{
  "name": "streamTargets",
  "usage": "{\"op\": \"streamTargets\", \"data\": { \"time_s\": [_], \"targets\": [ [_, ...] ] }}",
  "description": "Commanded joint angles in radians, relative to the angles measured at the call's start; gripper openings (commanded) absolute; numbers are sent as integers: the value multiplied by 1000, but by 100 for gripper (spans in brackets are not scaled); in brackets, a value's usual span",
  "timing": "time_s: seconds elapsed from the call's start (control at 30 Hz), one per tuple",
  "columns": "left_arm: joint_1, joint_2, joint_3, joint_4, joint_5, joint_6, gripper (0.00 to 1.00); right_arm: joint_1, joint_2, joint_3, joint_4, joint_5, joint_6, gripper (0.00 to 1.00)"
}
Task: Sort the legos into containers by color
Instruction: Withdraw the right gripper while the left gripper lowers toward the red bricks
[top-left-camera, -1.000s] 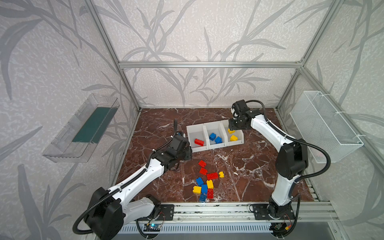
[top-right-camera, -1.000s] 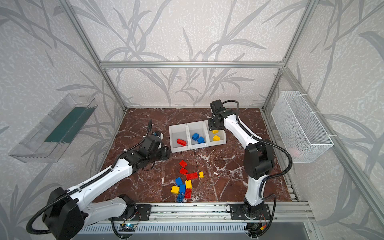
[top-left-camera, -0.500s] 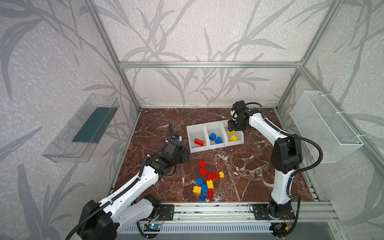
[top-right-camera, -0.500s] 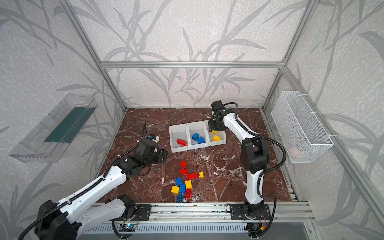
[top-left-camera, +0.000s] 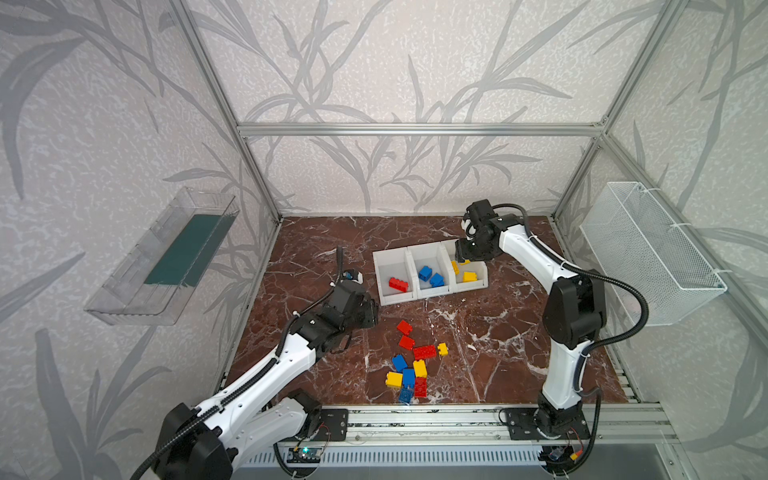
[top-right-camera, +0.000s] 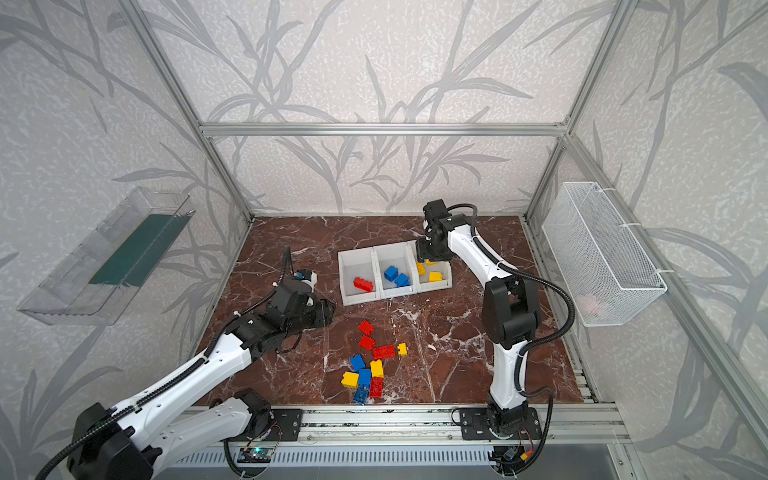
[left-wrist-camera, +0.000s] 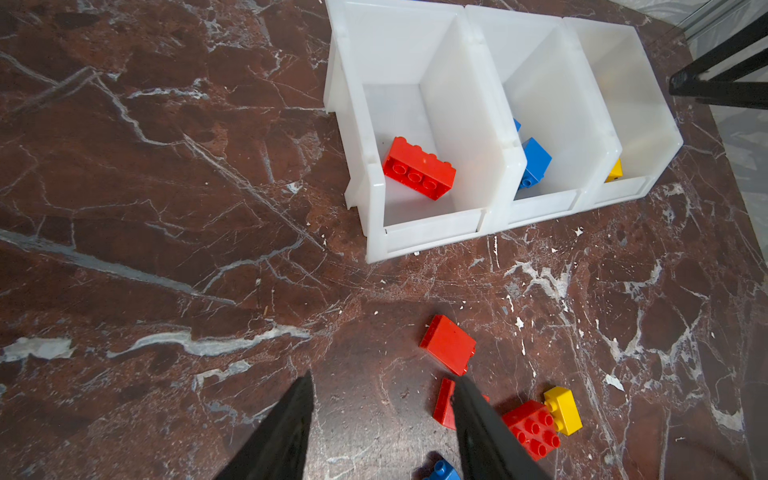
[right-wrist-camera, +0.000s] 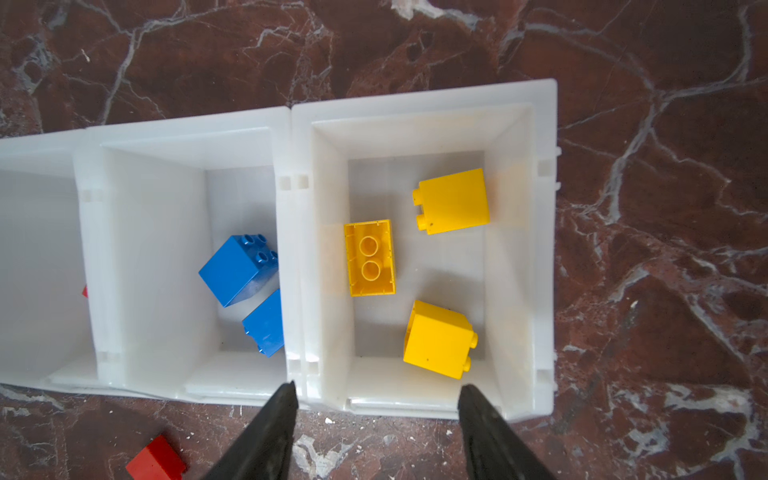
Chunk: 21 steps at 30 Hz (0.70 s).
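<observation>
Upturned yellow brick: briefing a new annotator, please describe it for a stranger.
Find the row of three white bins on the marble table. Take the end bin holding yellow. Of its three bricks, only the upturned brick shows a hollow underside with two tubes.

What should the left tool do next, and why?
Probably lower the left tool onto the red brick just ahead of it and close. Its jaws are open and empty, that brick lies loose on the table, and the red bin is close by.
</observation>
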Motion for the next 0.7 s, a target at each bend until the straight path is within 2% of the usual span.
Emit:
{"op": "streamTargets", "data": {
  "time_s": [0.0, 0.27, 0.67],
  "targets": [
    [5, 17, -8, -1, 19, 2, 57, 15, -113, -61, -20, -10, -14, 63],
    [-22, 153, 26, 29, 108, 43, 57, 57, -376, -312, -14, 22, -7, 63],
    [-135, 480, 201, -52, 142, 165, 60, 152, -709, -631, -27, 104, 136, 64]
  ]
}}
